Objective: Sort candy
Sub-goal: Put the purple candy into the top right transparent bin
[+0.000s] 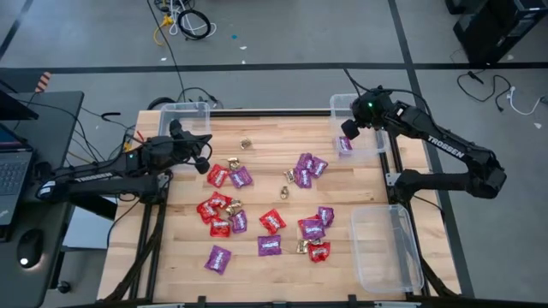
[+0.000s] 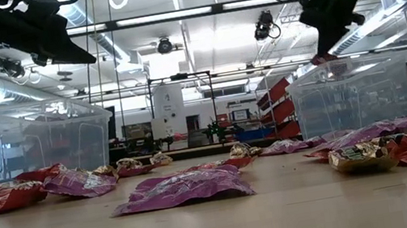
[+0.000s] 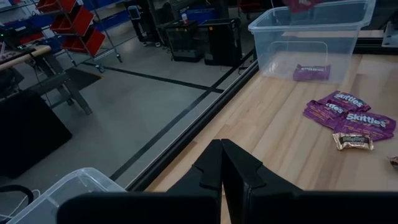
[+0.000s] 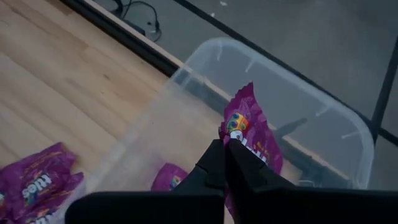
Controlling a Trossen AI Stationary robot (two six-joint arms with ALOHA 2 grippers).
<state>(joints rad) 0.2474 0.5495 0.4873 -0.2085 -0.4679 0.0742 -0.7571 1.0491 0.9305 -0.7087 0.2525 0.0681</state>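
Starting at your left, the left gripper (image 1: 204,152) hovers over the far-left part of the table (image 1: 265,269), just in front of the clear bin (image 1: 184,114) at the far-left corner. Its fingers (image 3: 219,167) are pressed together with nothing between them, as the left wrist view shows. The nearest candy to it is a red packet (image 1: 217,175) and a purple packet (image 1: 241,177) lying side by side on the wood just beside and nearer the front edge than the gripper, not touching it.

Moving toward the middle, you have the rest of the candy spread loose over the table: a cluster of red packets (image 1: 211,209) with a gold piece (image 1: 233,206) left of centre, a single purple packet (image 1: 217,257) near the front, a small gold piece (image 1: 246,144) toward the far edge, a group of purple packets (image 1: 309,166) right of centre, and a mixed red and purple group (image 1: 312,230) further forward.

On your right, the right gripper (image 1: 349,127) is raised over the far-right clear bin (image 1: 341,104). It is clenched on a purple Skittles packet (image 4: 247,134), which hangs pinched at the fingertips above the bin's open top. Another purple packet (image 1: 345,145) already lies on the floor of that bin, below the gripper. A third clear bin (image 1: 385,248) sits at the front right of the table, well apart from both grippers
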